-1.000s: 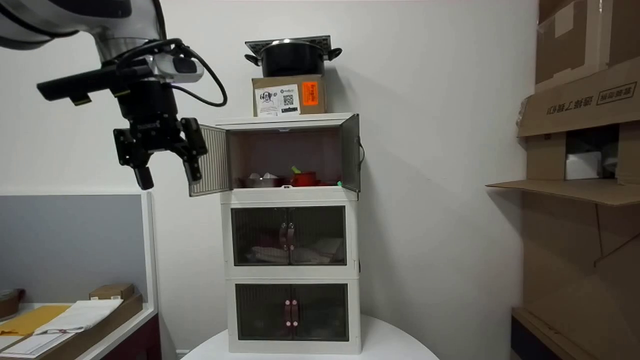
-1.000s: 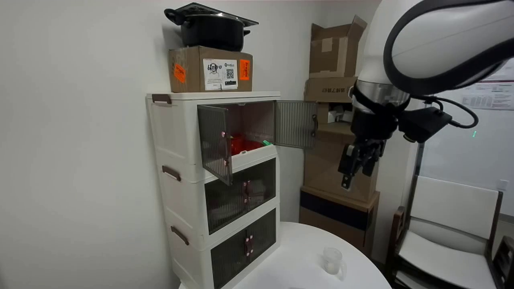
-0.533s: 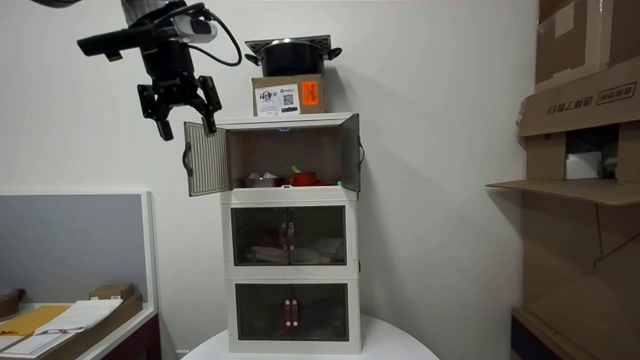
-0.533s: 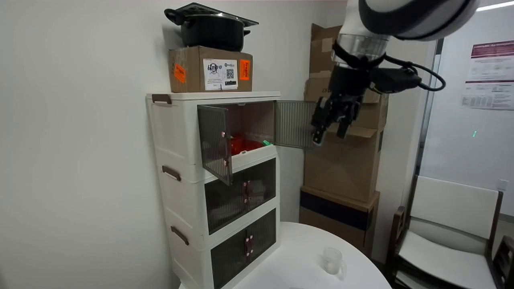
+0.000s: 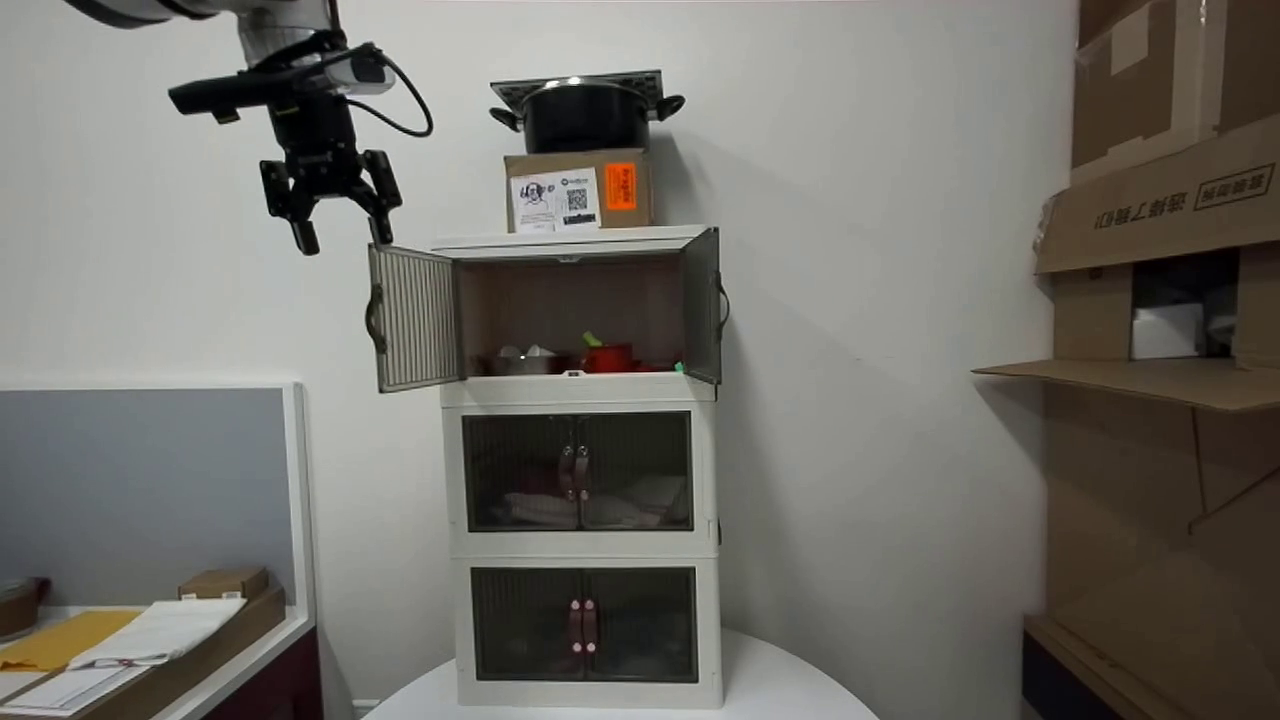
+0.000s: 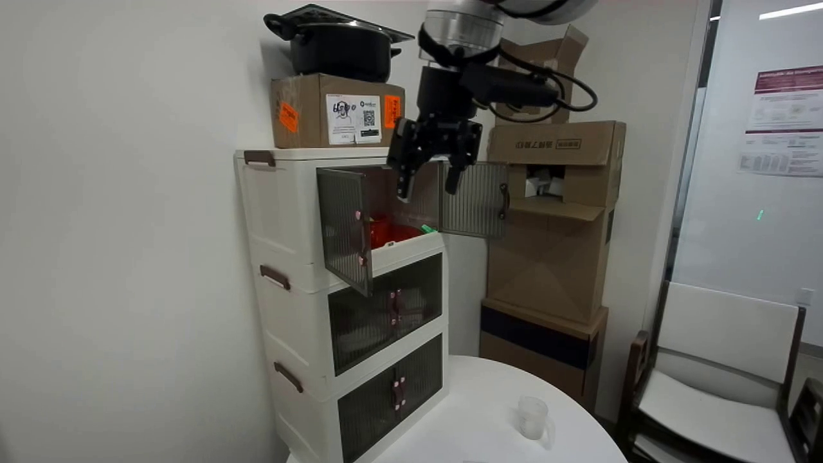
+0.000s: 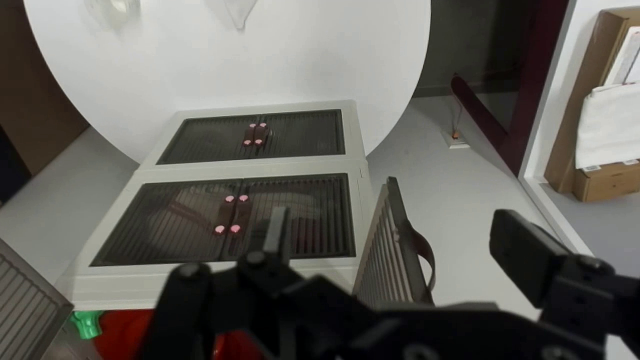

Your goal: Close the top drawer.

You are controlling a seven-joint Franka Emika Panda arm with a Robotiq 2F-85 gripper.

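Note:
The top drawer (image 5: 570,310) is the uppermost compartment of a white cabinet and also shows in an exterior view (image 6: 415,193). Both its clear ribbed doors stand open. The door on the desk side (image 5: 418,330) shows in an exterior view (image 6: 344,225) and in the wrist view (image 7: 385,255), with its curved handle (image 7: 425,257). The opposite door (image 5: 702,305) also shows in an exterior view (image 6: 474,198). My gripper (image 5: 343,237) is open and empty, pointing down near the desk-side door's top edge; it also shows in an exterior view (image 6: 428,186). In the wrist view (image 7: 395,245) that door appears between the fingers. Contact cannot be told.
A red pot (image 5: 608,358) and a metal bowl (image 5: 525,364) sit inside the top compartment. A cardboard box (image 6: 341,112) and black pot (image 6: 341,51) stand on the cabinet. A clear cup (image 6: 532,417) stands on the white table (image 6: 469,399). Cardboard boxes (image 6: 546,257) stand behind.
My gripper has risen and moved towards the cabinet, leftwards in an exterior view, from beside the desk-side door to near its top edge. It stays open. Both doors keep their open position.

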